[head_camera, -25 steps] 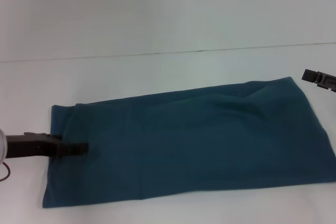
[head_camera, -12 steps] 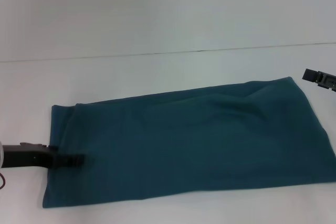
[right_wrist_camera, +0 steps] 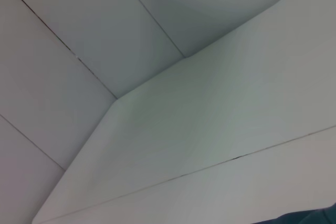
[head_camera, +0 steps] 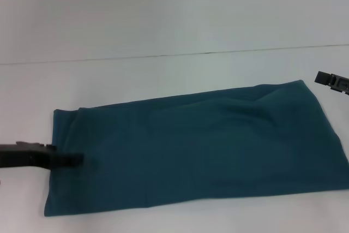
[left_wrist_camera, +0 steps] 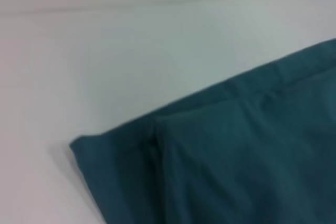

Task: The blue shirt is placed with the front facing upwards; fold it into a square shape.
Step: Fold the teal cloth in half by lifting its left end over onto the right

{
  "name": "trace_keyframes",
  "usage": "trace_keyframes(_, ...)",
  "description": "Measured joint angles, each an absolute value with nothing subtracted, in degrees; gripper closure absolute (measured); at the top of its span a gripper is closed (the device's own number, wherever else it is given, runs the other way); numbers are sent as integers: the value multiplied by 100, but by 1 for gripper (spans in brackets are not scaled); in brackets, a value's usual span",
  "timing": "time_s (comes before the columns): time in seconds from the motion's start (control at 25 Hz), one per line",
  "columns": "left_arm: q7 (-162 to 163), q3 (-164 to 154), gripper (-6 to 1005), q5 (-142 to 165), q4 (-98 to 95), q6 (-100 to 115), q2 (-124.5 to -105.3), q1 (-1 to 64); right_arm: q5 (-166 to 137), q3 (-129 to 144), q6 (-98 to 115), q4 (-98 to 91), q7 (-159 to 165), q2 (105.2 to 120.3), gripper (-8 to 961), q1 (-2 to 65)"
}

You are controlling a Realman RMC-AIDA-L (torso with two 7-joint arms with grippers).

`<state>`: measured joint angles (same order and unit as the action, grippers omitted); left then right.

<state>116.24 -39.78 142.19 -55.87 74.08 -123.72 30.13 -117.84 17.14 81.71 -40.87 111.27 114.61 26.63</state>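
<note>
White counter [head_camera: 163,20] carried the blue shirt [head_camera: 202,151], folded into a long plain band lying flat. Left claw [head_camera: 76,160] had slid slightly outward along the shirt's left end; grip state unreadable. Right claw [head_camera: 331,81] stayed parked beyond the right corner.

Light is even, soft and cool in all three views, with no glare. In the head view the white table surface [head_camera: 163,80] looks flat and washed out; the dark teal-blue cotton shirt [head_camera: 207,151] shows faint creases and casts only a thin shadow along its edge at six o'clock. The left wrist view is soft, the shirt's hem [left_wrist_camera: 157,140] blurred. The right wrist view darkens gently toward twelve o'clock.
</note>
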Motion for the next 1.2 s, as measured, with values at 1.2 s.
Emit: trace_keyframes(1.2, 13902, -4358, 108, 15011, -5715, 7612, -12210, 3465, -11792, 1714, 8175, -4087, 11164, 11425, 28, 2682)
